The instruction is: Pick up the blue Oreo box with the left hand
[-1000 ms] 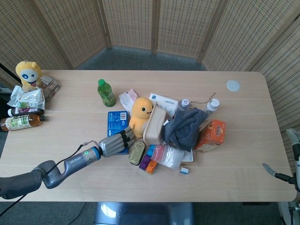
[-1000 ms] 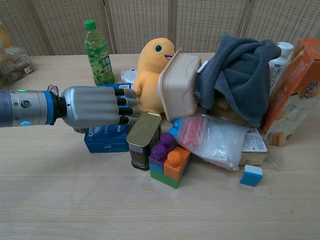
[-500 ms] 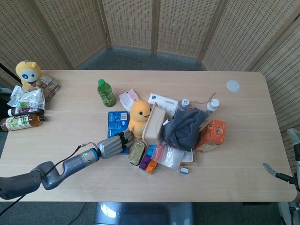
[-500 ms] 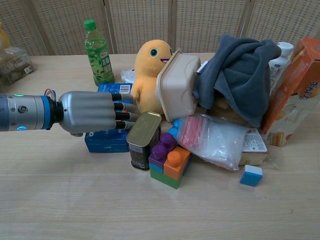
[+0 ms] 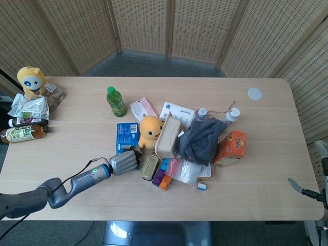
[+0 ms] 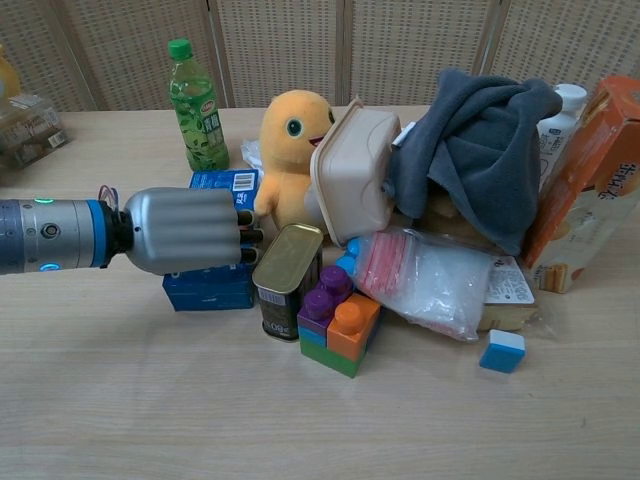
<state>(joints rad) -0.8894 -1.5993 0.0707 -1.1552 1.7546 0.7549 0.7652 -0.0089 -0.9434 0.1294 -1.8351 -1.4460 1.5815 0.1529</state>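
1. At the table's left edge, one yellow plush doll point(image 5: 29, 79), a heap of snack packets point(image 5: 32, 107) and one brown drink bottle lying flat point(image 5: 23, 134) are crowded together; bare light wooden table point(image 5: 77, 148) is seen between these and the central pile.
2. The silver left hand point(image 6: 185, 230) is laid over the near end of the flat blue Oreo box point(image 5: 126, 134), its dark fingers point(image 6: 243, 236) curled down against the box's right side; whether the box is truly gripped cannot be told.
3. The box lies on the table, just left of one yellow plush duck point(image 6: 288, 155) and touching one brass-coloured tin can point(image 6: 285, 280); one green plastic bottle point(image 6: 196, 106) stands upright behind it, apart.
4. Right of the can, one beige lidded container point(image 6: 355, 170), one grey cloth point(image 6: 475, 150), one stack of toy bricks point(image 6: 338, 322) and one orange carton point(image 6: 585, 185) are packed closely.
5. Open tabletop is left along the near edge and far right, where one white disc point(image 5: 254, 94) lies alone.
6. Of the right hand, only a small part point(image 5: 302, 190) is seen at the right edge; it is open and empty.
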